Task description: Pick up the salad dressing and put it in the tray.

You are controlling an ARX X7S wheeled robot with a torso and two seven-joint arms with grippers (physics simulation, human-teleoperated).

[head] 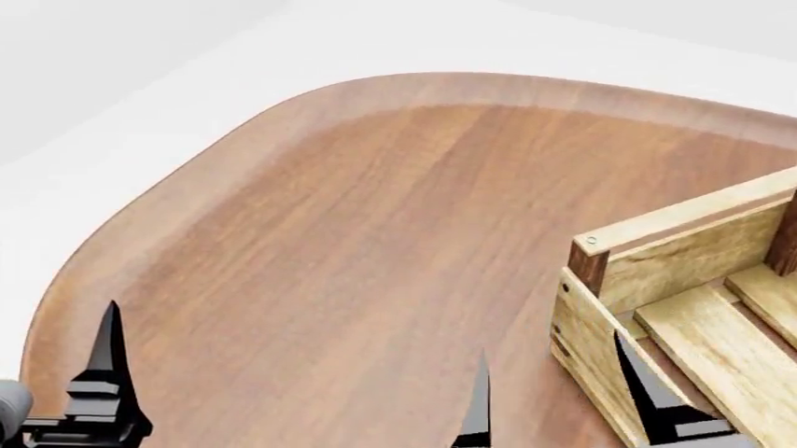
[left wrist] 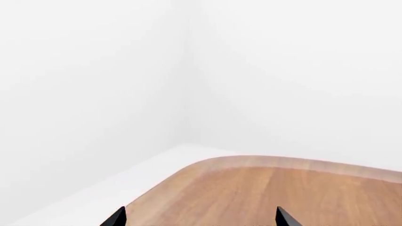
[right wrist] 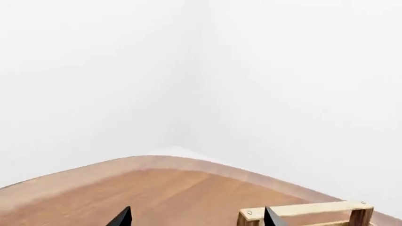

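Observation:
The salad dressing is not in any view. The tray (head: 682, 250), a light-wood crate with a slatted bottom and dark brown corner posts, stands on the table at the right of the head view; only its far-left corner shows there. That corner (right wrist: 308, 209) also appears in the right wrist view. My right gripper (head: 550, 347) hovers open at the tray's left end, one finger over the table and the other over the slats, with nothing between them. My left gripper (left wrist: 199, 219) is open and empty above the table's left part; the head view catches just one of its fingers (head: 112, 364).
The wooden table (head: 373, 233) has a rounded far-left corner and a raised lighter rim (head: 412, 86). Beyond it are white floor and white walls meeting in a corner (left wrist: 188, 94).

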